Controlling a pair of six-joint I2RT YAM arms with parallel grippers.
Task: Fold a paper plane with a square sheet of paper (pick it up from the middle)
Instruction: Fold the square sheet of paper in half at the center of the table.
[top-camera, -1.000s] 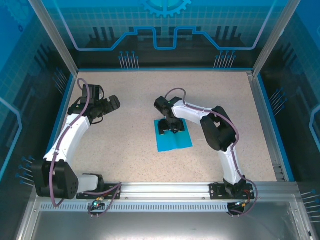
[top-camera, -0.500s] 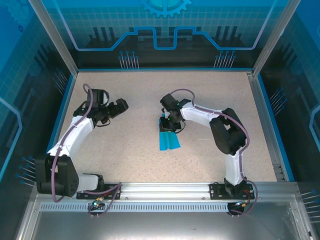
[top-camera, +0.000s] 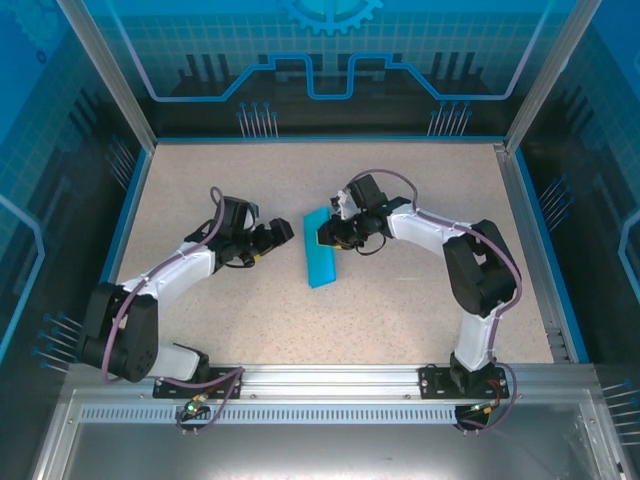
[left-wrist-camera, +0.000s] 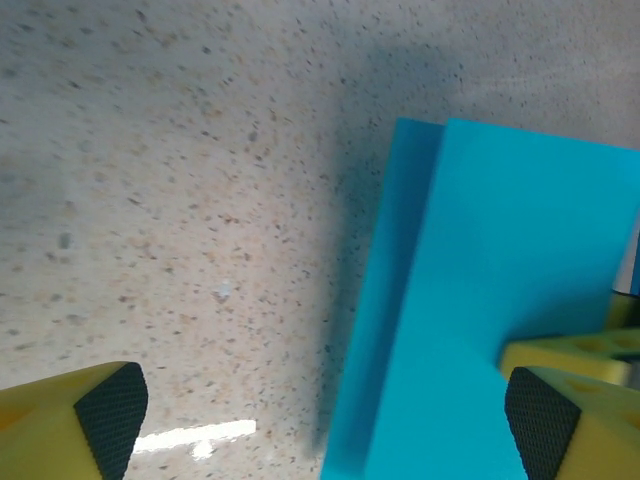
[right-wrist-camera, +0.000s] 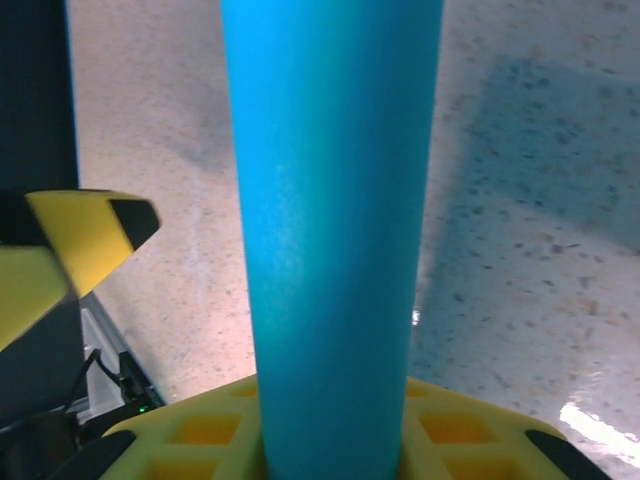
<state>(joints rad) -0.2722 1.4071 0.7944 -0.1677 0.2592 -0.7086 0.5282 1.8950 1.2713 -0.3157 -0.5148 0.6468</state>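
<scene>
A: Looking at the sheet of paper (top-camera: 322, 253) first, where is it sitting?

B: It is sitting near the middle of the speckled table (top-camera: 400, 320), doubled over into a long narrow blue strip that is running from far to near in the top view. It is throwing a shadow onto the table along its left side (so at least part of it is standing clear of the surface).

A: And what is holding it?

B: The right gripper (top-camera: 338, 236) is clamping it on its right side, toward the far end. In the right wrist view the strip (right-wrist-camera: 330, 200) is rising straight out from between the yellow fingers (right-wrist-camera: 470, 425), which are pinching it from both sides.

A: What is the left gripper doing?

B: The left gripper (top-camera: 282, 231) is hovering just beside the strip's left edge, spread wide and gripping nothing. In its own camera the two black pads (left-wrist-camera: 108, 408) are sitting at opposite bottom corners, and the paper (left-wrist-camera: 480, 300) is showing two offset layers across the right half. I cannot tell whether the right-hand pad is touching the paper.
</scene>
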